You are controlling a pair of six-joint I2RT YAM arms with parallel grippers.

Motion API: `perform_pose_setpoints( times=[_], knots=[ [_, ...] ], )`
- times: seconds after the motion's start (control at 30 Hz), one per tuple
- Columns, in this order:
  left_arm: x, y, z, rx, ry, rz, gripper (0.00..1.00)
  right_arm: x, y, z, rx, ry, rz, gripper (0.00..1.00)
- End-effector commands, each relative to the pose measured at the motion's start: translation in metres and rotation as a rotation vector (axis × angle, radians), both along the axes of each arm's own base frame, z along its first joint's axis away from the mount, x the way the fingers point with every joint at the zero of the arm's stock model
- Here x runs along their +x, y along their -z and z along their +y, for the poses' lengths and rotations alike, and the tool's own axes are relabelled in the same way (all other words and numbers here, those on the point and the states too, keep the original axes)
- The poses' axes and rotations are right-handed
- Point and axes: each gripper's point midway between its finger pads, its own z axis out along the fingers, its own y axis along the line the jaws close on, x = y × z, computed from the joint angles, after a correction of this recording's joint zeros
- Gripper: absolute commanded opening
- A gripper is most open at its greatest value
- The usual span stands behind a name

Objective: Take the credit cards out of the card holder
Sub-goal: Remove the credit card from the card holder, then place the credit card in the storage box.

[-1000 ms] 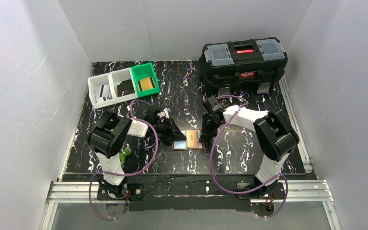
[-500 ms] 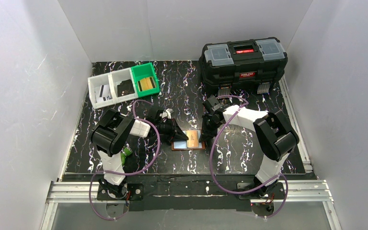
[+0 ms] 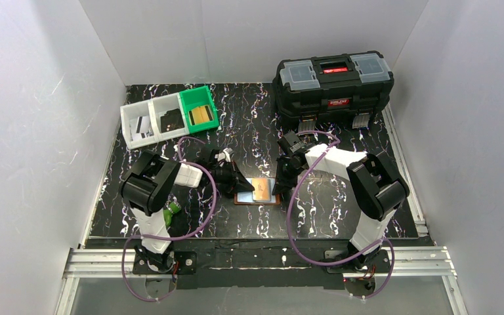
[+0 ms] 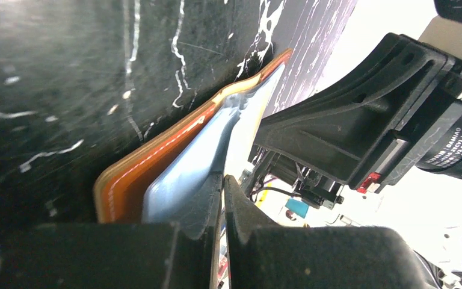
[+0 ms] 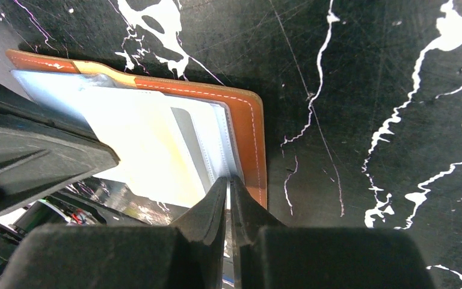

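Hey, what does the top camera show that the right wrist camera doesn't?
Only the top view: the toolbox and the bins. Only the right wrist: white stitching on the wallet, and the right gripper with shut jaws at its pocket edge. Both: the open wallet on the black table, with the left gripper at its other side.

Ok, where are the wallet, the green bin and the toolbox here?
wallet (image 5: 252,138), right wrist view, brown leather edge.
green bin (image 3: 193,95), top view, back wall.
toolbox (image 3: 333,83), top view, black lid.
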Motion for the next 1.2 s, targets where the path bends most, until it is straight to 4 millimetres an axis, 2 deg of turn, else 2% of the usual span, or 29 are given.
perform_pose_setpoints(
  times=[0.0, 0.27, 0.47, 0.63, 0.77, 0.83, 0.93, 1.17],
  knots=[
    [0.001, -0.010, 0.014, 0.018, -0.014, -0.026, 0.00, -0.013, 0.033, -0.026, -0.138, -0.002, 0.052, 0.12],
    [0.000, -0.011, 0.019, 0.041, -0.016, -0.030, 0.00, -0.014, 0.034, -0.027, -0.137, 0.001, 0.057, 0.12],
    [0.003, -0.020, 0.029, 0.087, -0.012, -0.053, 0.00, -0.012, 0.031, -0.026, -0.128, 0.002, 0.047, 0.12],
    [0.005, -0.035, 0.035, 0.128, 0.009, -0.087, 0.00, -0.006, 0.020, -0.022, -0.106, 0.001, 0.020, 0.13],
    [0.003, -0.047, 0.041, 0.148, 0.022, -0.102, 0.00, 0.003, 0.001, -0.018, -0.074, -0.001, -0.028, 0.17],
    [0.003, -0.054, 0.044, 0.152, 0.025, -0.116, 0.00, 0.007, -0.012, -0.015, -0.053, -0.001, -0.055, 0.22],
    [0.005, -0.064, 0.047, 0.147, 0.023, -0.129, 0.00, 0.016, -0.035, -0.010, -0.010, -0.001, -0.107, 0.35],
    [0.015, -0.103, 0.041, 0.047, -0.006, -0.161, 0.00, 0.030, -0.095, 0.005, 0.152, 0.001, -0.220, 0.74]
  ],
)
